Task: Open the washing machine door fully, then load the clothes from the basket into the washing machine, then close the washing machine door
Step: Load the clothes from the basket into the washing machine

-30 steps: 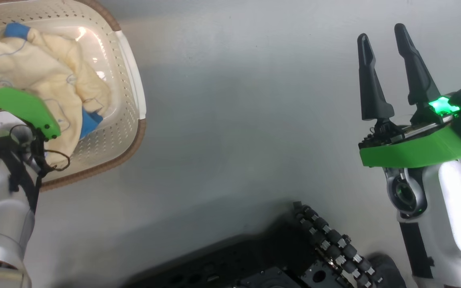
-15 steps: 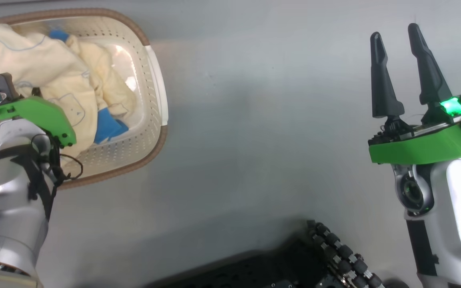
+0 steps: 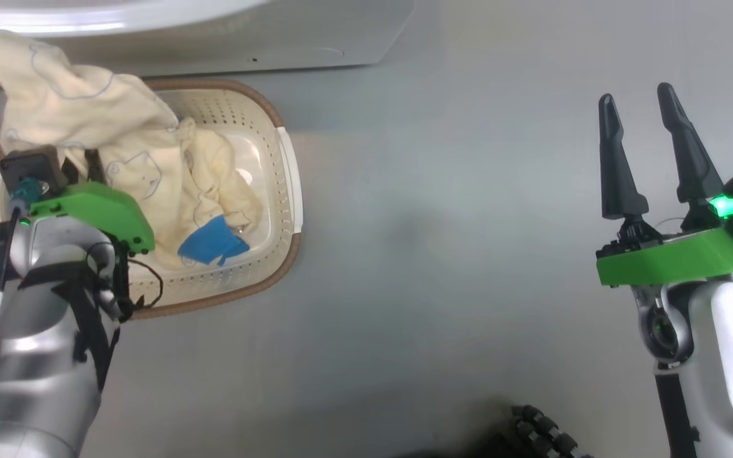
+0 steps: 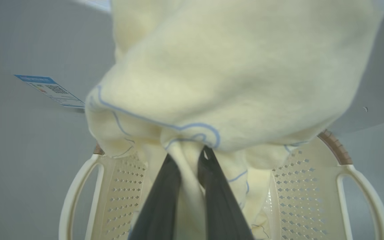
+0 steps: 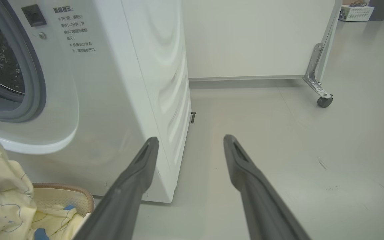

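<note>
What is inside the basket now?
Cream clothes and a blue piece lie in the basket. The garment held by the left tool covers its left part; what lies there cannot be seen.

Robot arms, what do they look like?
The left forearm and right forearm are glossy silver with bright green wrist mounts. The left hand and right hand each have two long tapered dark fingers. A green star light glows on the right mount; black cables loop at the left wrist.

A white panel (image 5: 255, 36) stands on the grey floor (image 5: 312, 150), a small castor (image 5: 324, 101) beneath its metal bracket (image 5: 314, 68).
</note>
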### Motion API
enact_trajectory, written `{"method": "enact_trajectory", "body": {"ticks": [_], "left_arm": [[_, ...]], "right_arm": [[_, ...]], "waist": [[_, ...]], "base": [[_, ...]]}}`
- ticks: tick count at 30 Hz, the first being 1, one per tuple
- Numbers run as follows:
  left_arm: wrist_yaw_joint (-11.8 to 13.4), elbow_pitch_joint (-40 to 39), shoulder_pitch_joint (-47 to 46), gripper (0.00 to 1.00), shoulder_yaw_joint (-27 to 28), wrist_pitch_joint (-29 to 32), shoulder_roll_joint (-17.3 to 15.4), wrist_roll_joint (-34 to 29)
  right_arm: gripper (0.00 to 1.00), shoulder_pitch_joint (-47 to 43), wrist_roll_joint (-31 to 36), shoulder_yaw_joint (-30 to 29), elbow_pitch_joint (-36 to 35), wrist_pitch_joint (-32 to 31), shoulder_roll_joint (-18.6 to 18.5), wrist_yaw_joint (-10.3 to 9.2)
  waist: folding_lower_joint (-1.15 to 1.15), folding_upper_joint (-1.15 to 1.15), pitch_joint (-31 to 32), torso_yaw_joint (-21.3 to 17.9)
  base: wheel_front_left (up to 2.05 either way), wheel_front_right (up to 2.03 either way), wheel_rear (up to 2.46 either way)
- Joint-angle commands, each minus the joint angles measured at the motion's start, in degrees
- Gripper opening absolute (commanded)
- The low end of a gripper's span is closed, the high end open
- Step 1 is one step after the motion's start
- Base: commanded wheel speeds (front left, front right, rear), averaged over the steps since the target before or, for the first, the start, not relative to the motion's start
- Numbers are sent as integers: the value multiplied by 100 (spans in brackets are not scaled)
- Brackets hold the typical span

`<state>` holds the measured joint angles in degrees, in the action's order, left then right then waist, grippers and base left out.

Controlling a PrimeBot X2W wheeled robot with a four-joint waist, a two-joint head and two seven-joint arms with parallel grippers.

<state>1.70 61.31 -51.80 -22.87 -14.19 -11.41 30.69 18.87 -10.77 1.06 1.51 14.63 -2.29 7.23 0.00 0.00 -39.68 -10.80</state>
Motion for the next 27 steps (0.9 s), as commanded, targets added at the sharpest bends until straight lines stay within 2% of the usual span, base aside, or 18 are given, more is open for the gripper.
{"method": "enact_trajectory", "body": {"ticks": [1,9,17,27], "left_arm": [[119,-433,334,0,219,-79,-267,-126],[362,-1862,1332,0,624,-80,-264,-518],[497,-2903,2282,0,898,-80,-227,-834],[497,-3562,3167,0,858,-81,-232,-991]], "right_arm": [[100,-218,81,20,-118,37,-59,25],[100,-519,241,-83,21,37,-135,25],[100,-848,318,-82,222,37,-181,25],[100,-1419,425,-131,260,-106,-166,25]], "waist": [[0,0,337,153],[0,0,1051,387],[0,0,1875,572],[0,0,2800,742]], "base": [[0,0,0],[0,0,0],[0,0,0],[0,0,0]]}}
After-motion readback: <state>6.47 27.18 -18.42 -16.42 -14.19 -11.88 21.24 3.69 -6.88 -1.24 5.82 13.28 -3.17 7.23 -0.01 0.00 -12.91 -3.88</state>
